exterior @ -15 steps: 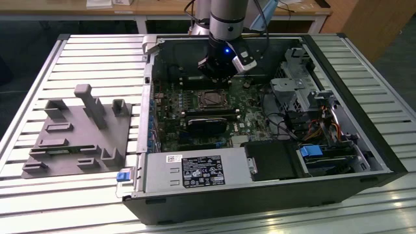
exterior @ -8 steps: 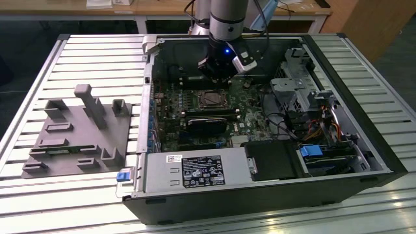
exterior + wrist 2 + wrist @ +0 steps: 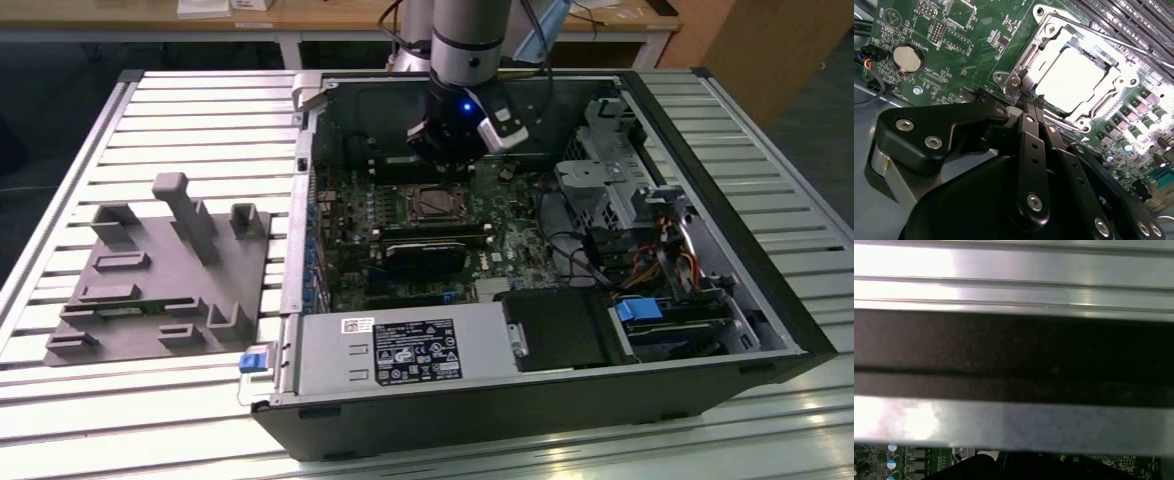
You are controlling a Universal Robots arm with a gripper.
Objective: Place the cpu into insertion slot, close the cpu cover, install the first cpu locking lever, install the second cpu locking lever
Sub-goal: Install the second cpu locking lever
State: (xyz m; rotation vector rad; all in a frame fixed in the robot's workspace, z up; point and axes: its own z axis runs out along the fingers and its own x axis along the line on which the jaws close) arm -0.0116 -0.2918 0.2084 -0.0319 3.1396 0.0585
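An open black desktop computer case (image 3: 534,300) lies on its side on a table of silvery slatted metal (image 3: 160,100). Inside it sits a green circuit board (image 3: 400,240). A grey robot arm (image 3: 467,40) reaches down into the case from above, and its black gripper (image 3: 447,150) hangs just above the board, near the far edge of the small square black insertion slot (image 3: 434,203).

In the second wrist view, the gripper (image 3: 1029,97) has its two black fingers (image 3: 1026,130) pressed together at the tips, with nothing held between them. The tips rest at the near corner of the slot, touching or almost touching its metal rim.

The small flat square cpu (image 3: 1071,80) with a silvery-grey top lies flat in the slot (image 3: 1114,65). The thin silvery metal cpu cover (image 3: 1041,42), a frame with a square window, lies closed over it, so the chip shows through the window. A round silver coin battery (image 3: 906,58) sits on the board (image 3: 954,50) well apart from the slot.

On the exterior view's left, a grey plastic fixture block (image 3: 160,280) with upright posts stands on the table beside the case.
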